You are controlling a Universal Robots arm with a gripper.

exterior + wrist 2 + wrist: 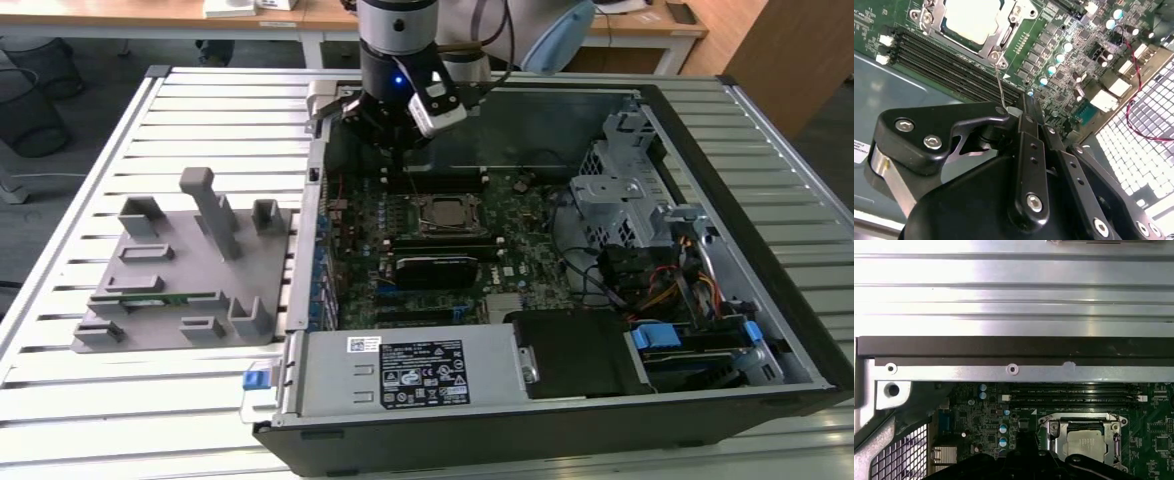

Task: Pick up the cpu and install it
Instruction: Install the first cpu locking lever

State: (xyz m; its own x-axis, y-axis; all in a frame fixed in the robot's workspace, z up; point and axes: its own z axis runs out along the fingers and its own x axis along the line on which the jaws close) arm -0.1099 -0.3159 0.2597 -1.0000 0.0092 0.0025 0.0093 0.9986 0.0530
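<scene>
This is a robotics lab or test workshop set up inside an office-like room. An opened computer case [547, 270] lies flat on a ribbed aluminium worktop [80, 180], its motherboard [441, 230] exposed under a robot arm [400, 50]. A grey parts fixture [180, 270] stands on the exterior view's left. Along the far side run wooden desks [160, 15], with black mesh waste bins [34, 100] on the floor.

open computer case [747, 200], grey fixture [187, 265], wastebasket [27, 110]
</scene>
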